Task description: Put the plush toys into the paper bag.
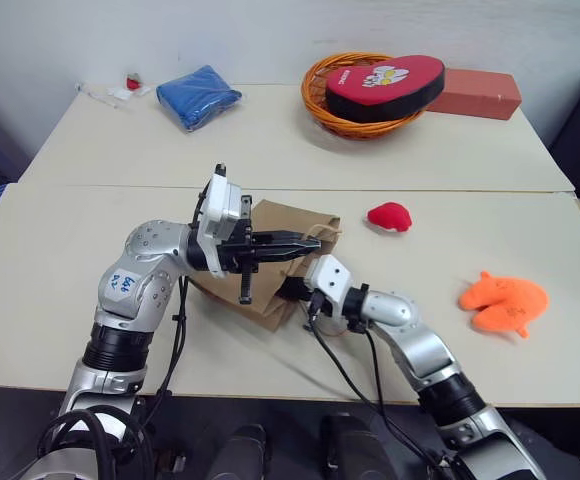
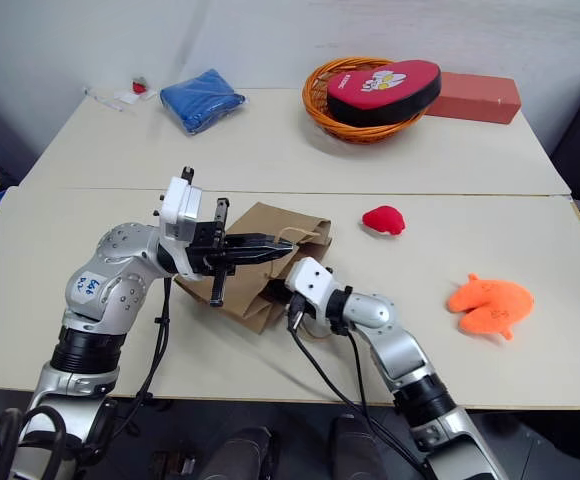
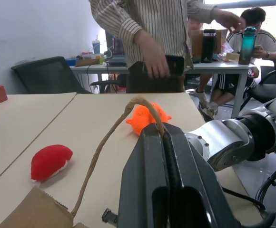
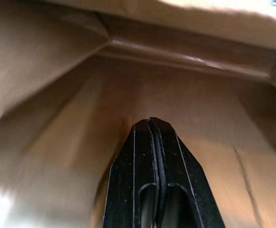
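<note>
Right gripper [image 4: 150, 121] is pressed together and poked inside the brown paper bag [image 1: 280, 240] near the worktop's [image 1: 60, 260] front edge. Left gripper [image 1: 310, 243] pinches its cord handle [image 3: 104, 137]. Further out: the rounded red plush [image 1: 389, 216], the orange plush [image 1: 504, 303] off right.

Two pale tables [image 1: 270, 140] butt together under a plain white wall [image 1: 220, 30]; behind stands a desk [image 3: 223, 66], perhaps by a window.
</note>
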